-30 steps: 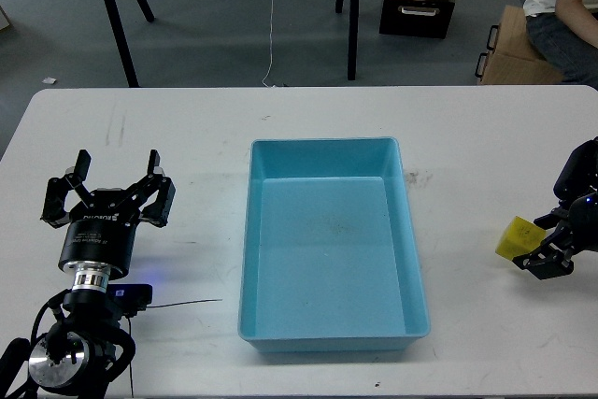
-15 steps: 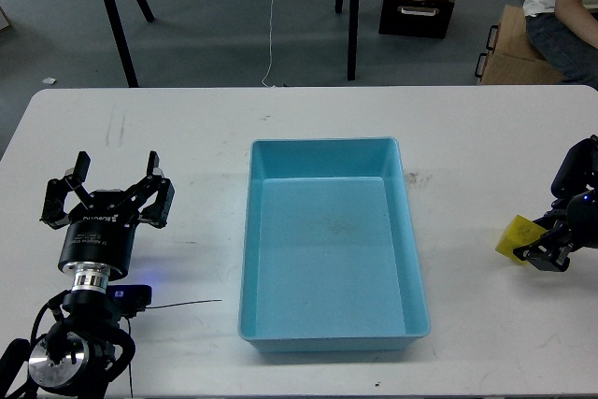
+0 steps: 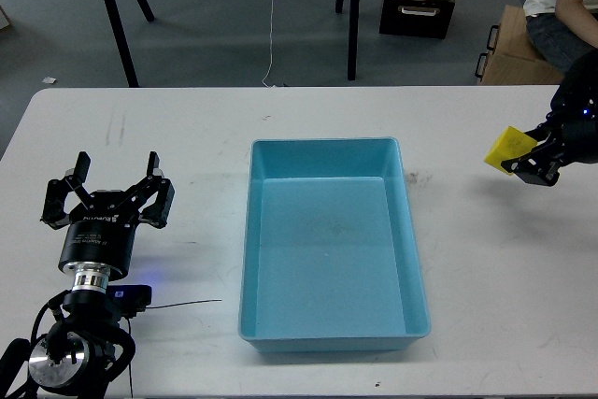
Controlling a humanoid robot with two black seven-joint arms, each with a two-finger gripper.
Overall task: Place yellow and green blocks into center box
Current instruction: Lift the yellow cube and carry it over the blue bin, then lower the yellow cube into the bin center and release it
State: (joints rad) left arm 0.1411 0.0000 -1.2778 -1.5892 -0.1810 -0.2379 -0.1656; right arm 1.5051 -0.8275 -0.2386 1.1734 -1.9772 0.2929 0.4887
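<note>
Lab — tripod legs [image 3: 117, 16], cable [image 3: 272, 16].

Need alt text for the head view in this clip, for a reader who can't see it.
The right tool holds a yellow block above the white table, right of an empty blue box at center. The left tool sits open over the table's left side, holding nothing.

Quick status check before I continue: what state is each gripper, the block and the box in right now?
left gripper: open, fingers spread, holding nothing, over the table's left side.
right gripper: shut on the yellow block, raised to the right of the box.
yellow block: held, tilted, off the table, not in the box.
blue box: upright at table centre, nothing inside.
white table: bare but scuffed.
</note>
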